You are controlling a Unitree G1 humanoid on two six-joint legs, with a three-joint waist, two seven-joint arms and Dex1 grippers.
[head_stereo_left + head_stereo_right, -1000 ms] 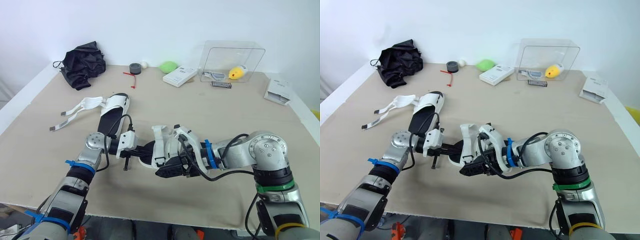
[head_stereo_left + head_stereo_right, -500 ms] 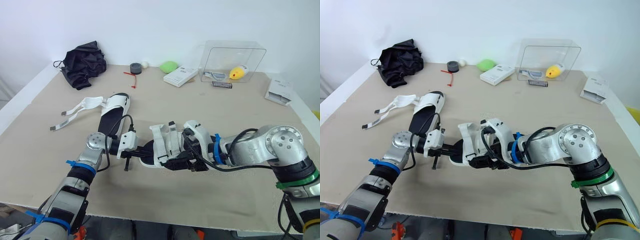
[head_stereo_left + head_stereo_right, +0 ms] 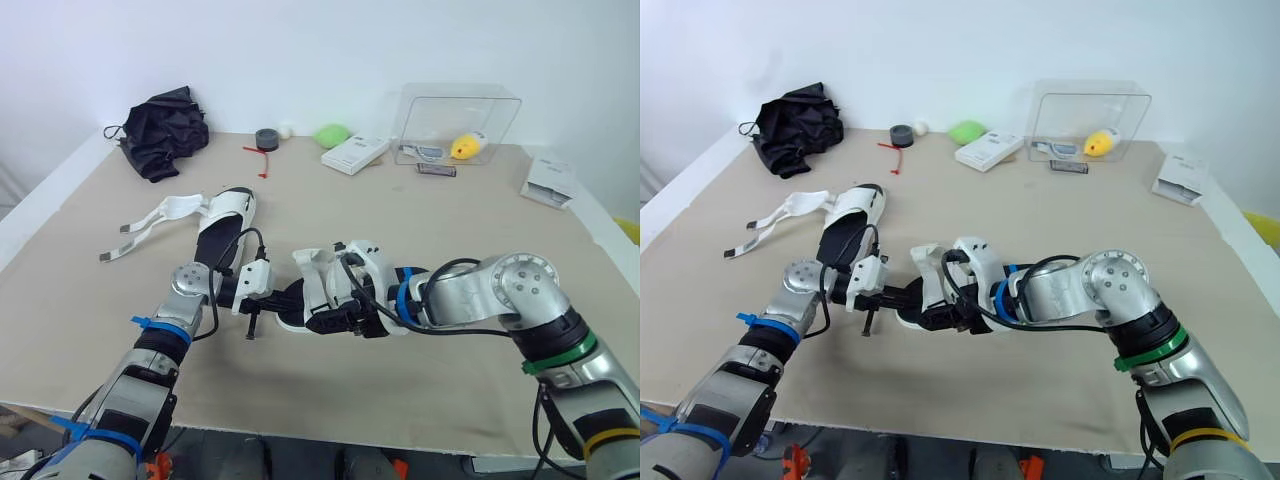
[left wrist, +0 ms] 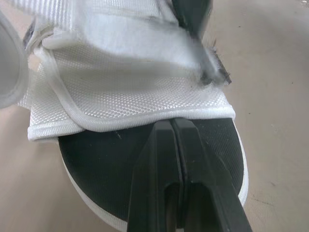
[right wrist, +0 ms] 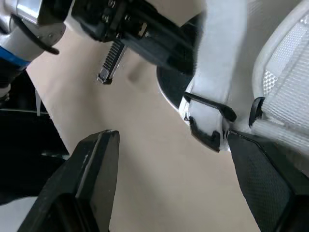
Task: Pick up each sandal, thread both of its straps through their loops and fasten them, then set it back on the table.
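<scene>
A white-strapped sandal with a black footbed [image 3: 318, 290] lies on the table in front of me. My left gripper [image 3: 288, 296] is shut, its fingers [image 4: 161, 145] lying on the footbed with the tips at the edge of the toe strap [image 4: 130, 92]. From the other side, my right gripper [image 3: 342, 320] is open against the sandal's straps. A black plastic loop [image 5: 210, 123] on a white strap sits between its fingers [image 5: 94, 179]. The second sandal [image 3: 224, 222] lies flat further back on the left, its straps [image 3: 150, 222] spread loose.
Along the table's far edge are a black cloth [image 3: 165, 130], a tape roll [image 3: 267, 137], a green object [image 3: 336, 134], a white box [image 3: 350, 153] and a clear case [image 3: 455, 120] holding a yellow item. A white packet [image 3: 548, 182] lies at the far right.
My right gripper has shifted left, closer against the sandal's straps, and that arm's elbow has swung. The left gripper and the second sandal have stayed put.
</scene>
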